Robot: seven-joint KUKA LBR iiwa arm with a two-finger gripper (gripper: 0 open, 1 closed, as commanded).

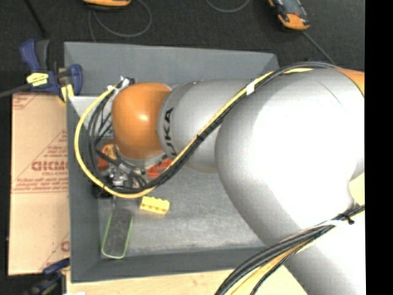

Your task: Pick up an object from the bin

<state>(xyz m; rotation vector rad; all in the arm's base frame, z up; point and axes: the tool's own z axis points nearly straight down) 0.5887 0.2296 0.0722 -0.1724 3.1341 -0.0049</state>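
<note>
Grey metal bin (pixel 184 57), with the arm's orange wrist cover (pixel 138 118) low over its left half. The gripper (pixel 121 177) beneath is mostly hidden, so open or closed cannot be told. Just beside it, towards the near wall, lies a yellow studded plastic brick (pixel 155 205) — untouched. A dark flat oblong pad with a green edge (pixel 117 233) lies near, apart from both.
</note>
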